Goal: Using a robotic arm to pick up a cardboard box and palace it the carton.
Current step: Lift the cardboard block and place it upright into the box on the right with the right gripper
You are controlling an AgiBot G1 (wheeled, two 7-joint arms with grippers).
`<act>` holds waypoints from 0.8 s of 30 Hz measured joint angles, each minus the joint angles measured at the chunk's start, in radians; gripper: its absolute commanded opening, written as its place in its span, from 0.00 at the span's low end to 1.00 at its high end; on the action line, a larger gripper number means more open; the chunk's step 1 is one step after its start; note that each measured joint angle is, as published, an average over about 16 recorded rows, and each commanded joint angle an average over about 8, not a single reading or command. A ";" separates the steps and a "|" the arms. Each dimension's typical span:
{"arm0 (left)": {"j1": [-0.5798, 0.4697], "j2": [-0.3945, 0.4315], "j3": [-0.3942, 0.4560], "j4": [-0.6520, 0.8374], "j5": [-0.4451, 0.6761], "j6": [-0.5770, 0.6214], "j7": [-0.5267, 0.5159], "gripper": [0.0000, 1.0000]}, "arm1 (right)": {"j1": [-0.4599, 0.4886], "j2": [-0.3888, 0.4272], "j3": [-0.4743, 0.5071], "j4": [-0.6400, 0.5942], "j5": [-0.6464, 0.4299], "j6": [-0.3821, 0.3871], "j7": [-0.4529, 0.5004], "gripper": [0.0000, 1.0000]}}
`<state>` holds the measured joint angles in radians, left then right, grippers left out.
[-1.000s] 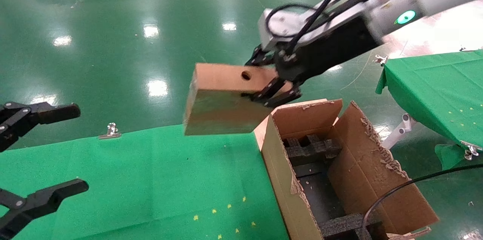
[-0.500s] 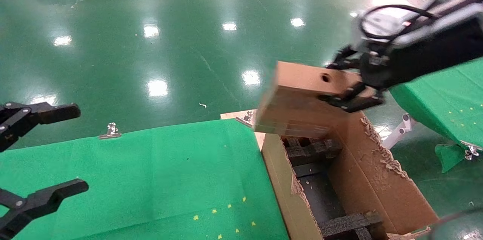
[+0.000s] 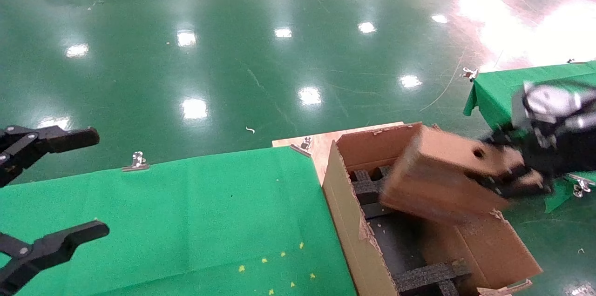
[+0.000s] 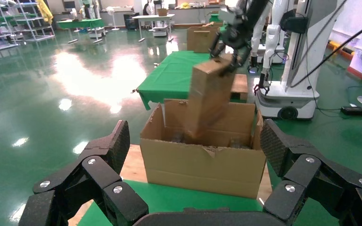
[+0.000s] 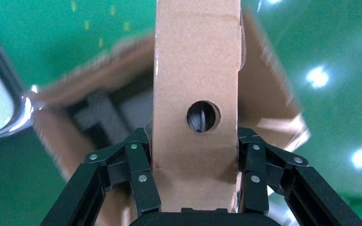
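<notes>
Right gripper (image 3: 514, 179) clamped on the cardboard box (image 3: 442, 172), fingers (image 5: 139, 174) pressing its two side faces, punched hole facing up. Compared with half a second earlier, the box has travelled rightward and lower, and now hangs tilted over the open carton (image 3: 344, 203), above the black foam spacers (image 3: 428, 275). Left gripper (image 3: 42, 193) stays parked, spread wide, beside the green cloth (image 3: 186, 212).

Glossy green floor (image 3: 233, 54); green-clothed tables (image 3: 177, 221).
</notes>
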<state>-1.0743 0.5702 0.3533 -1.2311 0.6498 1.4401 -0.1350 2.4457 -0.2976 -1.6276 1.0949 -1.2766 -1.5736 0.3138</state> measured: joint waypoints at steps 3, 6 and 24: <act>0.000 0.000 0.000 0.000 0.000 0.000 0.000 1.00 | 0.000 0.030 -0.019 0.015 -0.007 0.007 0.017 0.00; 0.000 0.000 0.000 0.000 0.000 0.000 0.000 1.00 | -0.003 0.047 -0.030 0.024 -0.013 0.012 0.029 0.00; 0.000 0.000 0.000 0.000 0.000 0.000 0.000 1.00 | -0.056 0.058 -0.053 0.013 -0.004 0.112 0.159 0.00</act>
<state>-1.0742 0.5701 0.3533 -1.2309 0.6495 1.4399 -0.1350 2.3898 -0.2397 -1.6810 1.1082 -1.2810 -1.4616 0.4730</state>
